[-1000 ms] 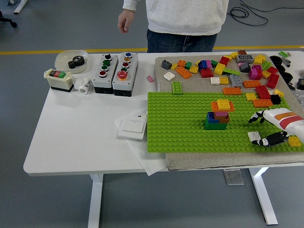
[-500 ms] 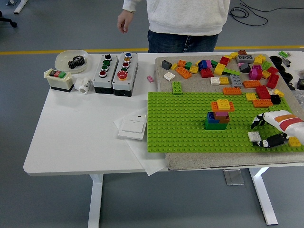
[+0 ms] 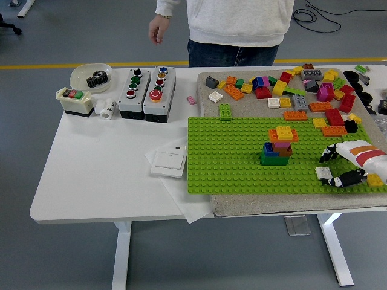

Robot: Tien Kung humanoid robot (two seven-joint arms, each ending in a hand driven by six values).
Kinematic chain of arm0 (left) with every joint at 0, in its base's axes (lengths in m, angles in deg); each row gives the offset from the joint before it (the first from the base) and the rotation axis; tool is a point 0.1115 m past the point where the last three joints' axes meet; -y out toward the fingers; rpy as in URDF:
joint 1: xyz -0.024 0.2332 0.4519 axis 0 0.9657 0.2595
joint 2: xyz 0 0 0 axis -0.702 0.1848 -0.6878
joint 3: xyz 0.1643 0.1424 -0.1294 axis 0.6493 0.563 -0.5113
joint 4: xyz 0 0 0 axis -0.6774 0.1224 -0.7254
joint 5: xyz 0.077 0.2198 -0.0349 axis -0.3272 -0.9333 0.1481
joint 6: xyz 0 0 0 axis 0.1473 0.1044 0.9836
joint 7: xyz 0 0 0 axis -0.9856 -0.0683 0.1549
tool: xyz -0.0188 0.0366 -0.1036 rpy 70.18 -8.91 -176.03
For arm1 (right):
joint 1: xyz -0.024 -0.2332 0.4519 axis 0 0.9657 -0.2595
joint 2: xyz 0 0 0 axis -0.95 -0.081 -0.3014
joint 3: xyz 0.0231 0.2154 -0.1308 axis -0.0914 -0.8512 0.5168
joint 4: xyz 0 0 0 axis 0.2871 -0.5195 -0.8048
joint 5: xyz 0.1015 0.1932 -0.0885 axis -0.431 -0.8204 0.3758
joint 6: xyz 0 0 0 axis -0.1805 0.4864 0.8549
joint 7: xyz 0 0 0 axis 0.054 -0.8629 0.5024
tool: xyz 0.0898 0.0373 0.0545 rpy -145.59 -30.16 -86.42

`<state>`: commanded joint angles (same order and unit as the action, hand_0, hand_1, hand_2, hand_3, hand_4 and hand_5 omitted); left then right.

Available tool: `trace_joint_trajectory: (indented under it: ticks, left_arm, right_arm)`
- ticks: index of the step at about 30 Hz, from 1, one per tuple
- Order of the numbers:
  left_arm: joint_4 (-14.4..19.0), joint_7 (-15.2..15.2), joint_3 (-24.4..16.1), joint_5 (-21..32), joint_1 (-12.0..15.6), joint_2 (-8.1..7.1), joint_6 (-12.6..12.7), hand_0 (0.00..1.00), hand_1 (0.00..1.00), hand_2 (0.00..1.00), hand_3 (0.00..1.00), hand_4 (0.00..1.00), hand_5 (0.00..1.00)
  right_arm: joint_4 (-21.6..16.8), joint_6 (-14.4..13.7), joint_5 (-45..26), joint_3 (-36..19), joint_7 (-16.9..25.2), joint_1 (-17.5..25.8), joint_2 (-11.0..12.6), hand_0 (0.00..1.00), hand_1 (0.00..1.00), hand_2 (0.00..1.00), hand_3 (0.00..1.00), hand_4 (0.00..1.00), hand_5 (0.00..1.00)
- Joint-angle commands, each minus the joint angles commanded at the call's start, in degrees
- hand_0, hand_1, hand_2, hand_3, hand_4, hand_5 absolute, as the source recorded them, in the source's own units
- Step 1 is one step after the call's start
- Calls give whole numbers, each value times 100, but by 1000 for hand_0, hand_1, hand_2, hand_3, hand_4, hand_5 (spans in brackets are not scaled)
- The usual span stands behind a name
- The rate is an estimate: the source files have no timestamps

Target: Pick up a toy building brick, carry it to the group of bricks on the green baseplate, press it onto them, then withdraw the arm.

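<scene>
A small stack of bricks (image 3: 278, 145) stands on the green baseplate (image 3: 230, 163): green and blue at the bottom, pink and brown in the middle, orange and yellow on top. My right hand (image 3: 328, 169), white with an orange stripe and black fingers, reaches in from the right edge over the baseplate's right end. Its fingers are spread and hold nothing. A white brick (image 3: 323, 173) lies on the plate between the fingertips. The stack sits well to the left of the hand. Several loose bricks (image 3: 290, 90) are scattered on the grey mat behind the baseplate.
A yellow brick (image 3: 375, 179) lies by my wrist. Left of the mat are a white switch plate (image 3: 169, 162), two button boxes (image 3: 147, 92), a small switch box (image 3: 75, 99) and a bowl with gears (image 3: 91, 77). A person (image 3: 233, 30) stands at the far side, hand (image 3: 158, 27) hanging free.
My right hand has drawn back slightly to the right, away from the stack, and has hardly moved in the last half second. The white brick has stayed on the plate.
</scene>
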<state>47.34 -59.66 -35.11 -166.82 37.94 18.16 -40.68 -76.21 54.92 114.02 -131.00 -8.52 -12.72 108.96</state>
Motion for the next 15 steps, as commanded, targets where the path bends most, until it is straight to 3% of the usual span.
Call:
trace_joint_trajectory:
  ticks: [6, 7, 15]
  left_arm:
    - [1, -4, -5, 0, 0, 0, -2, 818, 804, 806, 604, 679, 600]
    - [1, -5, -14, 0, -2, 0, -5, 818, 804, 807, 604, 678, 600]
    - [3, -10, -13, 0, -5, -5, -14, 818, 804, 807, 604, 678, 600]
  right_arm:
    - [-2, 57, -5, 19, 7, -4, 4, 563, 559, 576, 545, 851, 370]
    - [-4, 69, 7, 35, 5, -9, 11, 566, 559, 589, 541, 839, 416]
    - [8, 66, -12, 66, 20, -19, 34, 564, 556, 585, 540, 836, 419]
